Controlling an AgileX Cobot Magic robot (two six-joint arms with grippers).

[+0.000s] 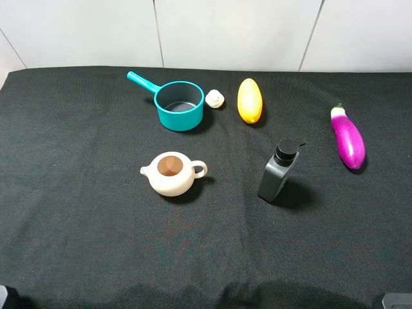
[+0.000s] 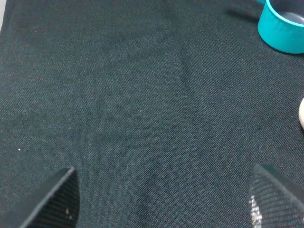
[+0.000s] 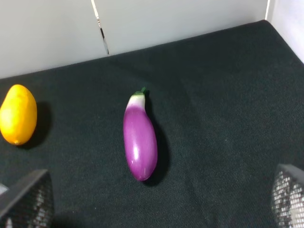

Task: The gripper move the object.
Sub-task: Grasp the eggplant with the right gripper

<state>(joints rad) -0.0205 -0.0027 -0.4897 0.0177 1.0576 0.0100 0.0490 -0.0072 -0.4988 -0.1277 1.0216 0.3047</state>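
The purple eggplant [image 1: 347,138] lies on the black cloth at the far right, its green stem pointing to the back. In the right wrist view the eggplant [image 3: 139,140] lies ahead of my right gripper [image 3: 156,206], apart from it. The right fingertips [image 3: 26,199] are spread wide and hold nothing. My left gripper [image 2: 166,209] is open and empty over bare cloth, with its fingertips [image 2: 57,199] wide apart. Only small dark parts of both arms show at the bottom corners of the exterior view.
A teal saucepan [image 1: 179,105], a small white object [image 1: 215,98] and a yellow-orange fruit [image 1: 249,100] stand at the back. A cream teapot [image 1: 170,174] and a black pump bottle [image 1: 278,172] stand mid-table. A white wall lies behind the table.
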